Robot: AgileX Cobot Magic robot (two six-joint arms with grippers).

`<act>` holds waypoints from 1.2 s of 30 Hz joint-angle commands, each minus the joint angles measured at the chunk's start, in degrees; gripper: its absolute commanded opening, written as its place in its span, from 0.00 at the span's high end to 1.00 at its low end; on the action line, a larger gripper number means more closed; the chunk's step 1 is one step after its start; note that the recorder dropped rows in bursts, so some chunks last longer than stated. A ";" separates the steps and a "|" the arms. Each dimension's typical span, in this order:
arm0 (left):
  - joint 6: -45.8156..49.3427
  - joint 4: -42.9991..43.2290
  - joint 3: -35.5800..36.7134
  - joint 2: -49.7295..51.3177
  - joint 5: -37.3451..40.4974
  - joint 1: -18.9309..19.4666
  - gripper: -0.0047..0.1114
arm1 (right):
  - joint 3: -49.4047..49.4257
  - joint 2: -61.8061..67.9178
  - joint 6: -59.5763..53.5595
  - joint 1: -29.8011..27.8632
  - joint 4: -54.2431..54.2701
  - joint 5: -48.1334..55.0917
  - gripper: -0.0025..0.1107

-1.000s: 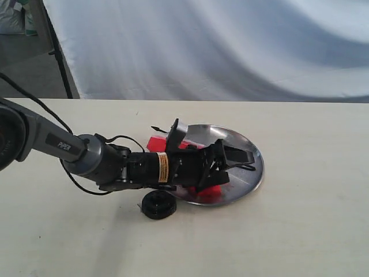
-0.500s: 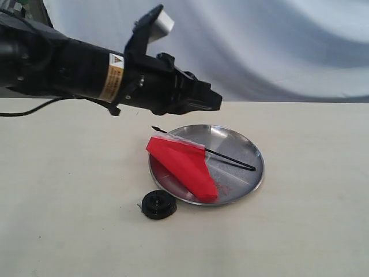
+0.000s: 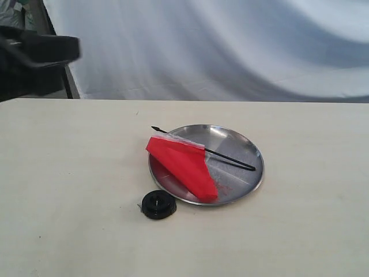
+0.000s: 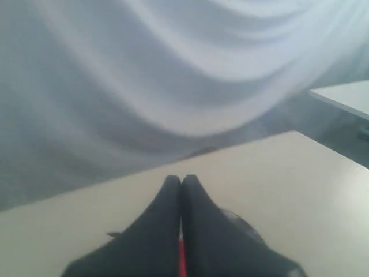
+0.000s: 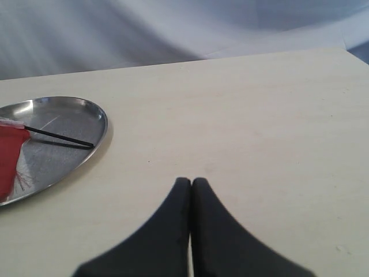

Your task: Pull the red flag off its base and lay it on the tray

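Note:
The red flag (image 3: 184, 164) lies flat on the silver tray (image 3: 245, 144), its black stick (image 3: 230, 158) slanting across the plate. The black base (image 3: 158, 205) rests on the table just in front of the tray's left edge, apart from the flag. My left arm (image 3: 40, 49) is a dark blur high at the far left, well away from both. In the left wrist view the left gripper (image 4: 181, 179) is shut, with only a red sliver showing through the slit. The right gripper (image 5: 191, 180) is shut over bare table, right of the tray (image 5: 69, 115) and flag (image 5: 8, 156).
The cream table (image 3: 311, 219) runs wide around the tray. A white cloth backdrop (image 3: 230, 46) hangs behind its far edge, and a dark stand (image 3: 60, 69) is at the back left.
The left arm has let go of the flag on the tray, lifted and swung back to the far upper left. Flag, tray and base have stayed put since.

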 commanded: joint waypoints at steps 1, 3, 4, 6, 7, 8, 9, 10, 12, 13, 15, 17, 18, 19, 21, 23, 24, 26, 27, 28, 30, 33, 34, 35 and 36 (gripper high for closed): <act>10.84 0.04 6.10 -12.21 8.69 -0.02 0.96 | -0.16 -0.21 -0.18 -0.17 0.26 -0.54 0.98; 16.29 0.04 7.75 -17.37 9.98 -0.02 0.96 | -0.16 -0.21 -0.18 -0.17 0.26 -0.54 0.98; 17.86 0.04 8.15 -19.18 10.23 -0.02 0.96 | -0.16 -0.21 -0.18 -0.17 0.26 -0.54 0.98; 19.59 0.04 8.70 -23.17 10.23 -0.02 0.96 | -0.16 -0.21 -0.18 -0.17 0.26 -0.54 0.98; 19.47 0.04 8.70 -24.79 10.08 -0.02 0.96 | -0.16 -0.21 -0.18 -0.17 0.26 -0.54 0.98; 19.47 0.04 8.70 -26.28 9.70 -0.02 0.96 | -0.16 -0.21 -0.18 -0.17 0.26 -0.54 0.98; 19.47 0.04 8.70 -27.57 9.05 -0.02 0.96 | -0.16 -0.21 -0.18 -0.17 0.26 -0.54 0.98; 19.47 0.04 8.70 -28.50 8.13 -0.02 0.96 | -0.16 -0.21 -0.18 -0.17 0.26 -0.54 0.98; 21.69 0.04 8.70 -30.46 5.60 -0.02 0.96 | -0.16 -0.21 -0.18 -0.17 0.26 -0.54 0.98; 23.87 0.04 8.70 -31.08 4.03 -0.02 0.96 | -0.16 -0.21 -0.18 -0.17 0.26 -0.54 0.98; 30.10 0.04 8.70 -32.02 0.39 -0.02 0.96 | -0.16 -0.21 -0.18 -0.17 0.26 -0.54 0.98; 36.40 0.04 8.70 -32.12 -2.62 -0.02 0.96 | -0.16 -0.21 -0.18 -0.17 0.26 -0.54 0.98; 39.33 0.04 8.70 -31.99 -4.38 -0.02 0.96 | -0.16 -0.21 -0.18 -0.17 0.26 -0.54 0.98; 41.45 0.04 8.70 -32.01 -6.01 -0.02 0.96 | -0.16 -0.21 -0.18 -0.17 0.26 -0.54 0.98; 43.62 0.04 8.70 -32.01 -8.46 -0.02 0.96 | -0.16 -0.21 -0.18 -0.17 0.26 -0.54 0.98; 40.16 0.04 8.70 -32.01 -8.64 -0.02 0.96 | -0.16 -0.21 -0.18 -0.17 0.26 -0.54 0.98; 35.87 0.04 8.70 -32.01 -8.13 -0.02 0.96 | -0.16 -0.21 -0.18 -0.17 0.26 -0.54 0.98; 23.89 0.04 8.70 -32.01 -6.26 -0.02 0.96 | -0.16 -0.21 -0.18 -0.17 0.26 -0.54 0.98; 16.08 0.04 8.70 -32.01 -5.03 -0.02 0.96 | -0.16 -0.21 -0.18 -0.17 0.26 -0.54 0.98; 8.19 0.04 8.70 -32.01 -3.77 -0.02 0.96 | -0.16 -0.21 -0.18 -0.17 0.26 -0.54 0.98; -3.51 0.04 8.70 -32.01 -3.49 -0.02 0.96 | -0.16 -0.21 -0.18 -0.17 0.26 -0.54 0.98; -16.10 0.04 8.70 -32.01 -7.44 -0.02 0.96 | -0.16 -0.21 -0.18 -0.17 0.26 -0.54 0.98; -16.07 0.04 8.70 -32.01 -10.11 -0.02 0.96 | -0.16 -0.21 -0.18 -0.17 0.26 -0.54 0.98; -16.07 0.04 8.70 -32.01 -12.28 -0.02 0.96 | -0.16 -0.21 -0.18 -0.17 0.26 -0.54 0.98; -16.07 0.04 8.70 -32.01 -15.13 -0.02 0.96 | -0.16 -0.21 -0.18 -0.17 0.26 -0.54 0.98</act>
